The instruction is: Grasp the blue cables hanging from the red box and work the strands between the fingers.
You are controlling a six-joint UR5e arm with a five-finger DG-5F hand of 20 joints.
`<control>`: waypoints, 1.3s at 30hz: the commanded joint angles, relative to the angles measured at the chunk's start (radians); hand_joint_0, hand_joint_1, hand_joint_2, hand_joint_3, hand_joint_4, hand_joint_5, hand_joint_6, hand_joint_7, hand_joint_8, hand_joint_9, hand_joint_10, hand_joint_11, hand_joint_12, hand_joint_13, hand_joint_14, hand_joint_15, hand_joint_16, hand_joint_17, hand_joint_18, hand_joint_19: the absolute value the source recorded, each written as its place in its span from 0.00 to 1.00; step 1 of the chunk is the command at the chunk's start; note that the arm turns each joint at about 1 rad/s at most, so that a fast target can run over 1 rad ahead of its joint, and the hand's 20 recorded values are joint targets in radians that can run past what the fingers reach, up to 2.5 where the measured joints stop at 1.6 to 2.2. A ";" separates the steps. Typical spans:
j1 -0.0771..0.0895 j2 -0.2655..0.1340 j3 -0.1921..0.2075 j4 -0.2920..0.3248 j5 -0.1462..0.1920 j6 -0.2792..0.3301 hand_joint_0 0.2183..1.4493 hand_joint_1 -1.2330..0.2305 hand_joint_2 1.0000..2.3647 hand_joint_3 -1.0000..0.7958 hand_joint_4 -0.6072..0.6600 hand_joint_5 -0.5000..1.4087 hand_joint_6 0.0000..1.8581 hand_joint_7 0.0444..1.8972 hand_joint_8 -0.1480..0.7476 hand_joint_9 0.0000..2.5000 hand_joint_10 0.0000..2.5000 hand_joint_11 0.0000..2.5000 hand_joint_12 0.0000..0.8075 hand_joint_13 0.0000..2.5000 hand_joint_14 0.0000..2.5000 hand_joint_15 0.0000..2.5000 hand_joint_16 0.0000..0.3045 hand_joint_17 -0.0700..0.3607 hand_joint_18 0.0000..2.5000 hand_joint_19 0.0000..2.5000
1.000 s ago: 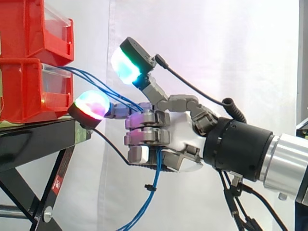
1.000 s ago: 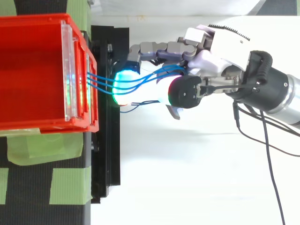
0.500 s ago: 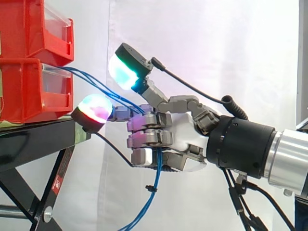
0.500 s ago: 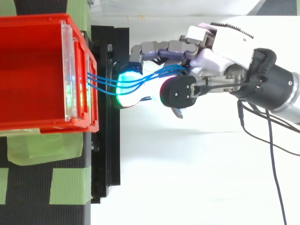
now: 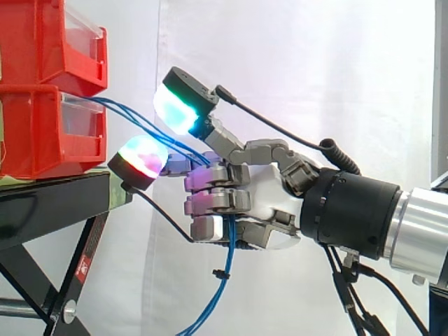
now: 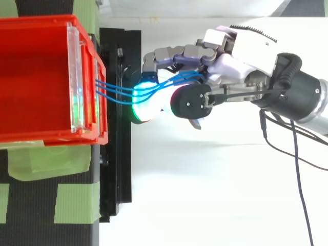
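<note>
**Strands Pinched in Curled Fingers, Drawn Off the Lower Red Box**

Curled the fingers tight round the blue cables, pinning the bundle against the palm. Raised one cyan-green pad above the strands and stretched a magenta-red pad out beneath them. Read as a bracket, probably meant to fence the strands from above and below and stop them sliding out sideways during the working. Brought that lower pad close to the right-hand top corner of the black stand; could not tell whether it touched there.

Held the hand roughly level, just off the stand's right edge and clear of the boxes. Judged a sensible stand-off, leaving a free run of cable to work.

Led the cables out from the front of the lower red box, near the top of its clear front panel, then sloped them gently down to the grip. Seen from above, fanned into separate lines at the box and gathered into one bunch at the fingers, crossing over the glowing pad. Drawn fairly straight with a slight curve, likely enough pull to hold the lines apart without dragging at the box. Past the grip, dropped loose below the hand and hung free in front of the white curtain.

Left the upper red box stacked on the lower one. Fixed strips of green tape across the stand's top beside the boxes.
</note>
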 commanded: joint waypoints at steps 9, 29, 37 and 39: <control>-0.001 -0.001 0.002 -0.001 0.003 -0.009 0.51 0.43 0.00 0.08 0.69 0.37 0.16 0.68 0.65 0.43 1.00 1.00 0.65 0.51 1.00 0.69 0.19 0.47 0.65 0.33; -0.002 0.001 0.013 -0.001 0.006 -0.060 0.51 0.43 0.00 0.09 0.69 0.37 0.17 0.68 0.64 0.42 1.00 1.00 0.64 0.51 1.00 0.68 0.19 0.47 0.65 0.32; -0.002 0.007 0.013 0.000 0.006 -0.067 0.51 0.42 0.01 0.09 0.69 0.37 0.17 0.68 0.64 0.42 1.00 1.00 0.64 0.51 1.00 0.68 0.19 0.47 0.65 0.32; -0.002 0.010 0.013 -0.001 0.006 -0.069 0.51 0.42 0.00 0.09 0.69 0.37 0.17 0.68 0.64 0.42 1.00 1.00 0.64 0.51 1.00 0.69 0.19 0.47 0.65 0.32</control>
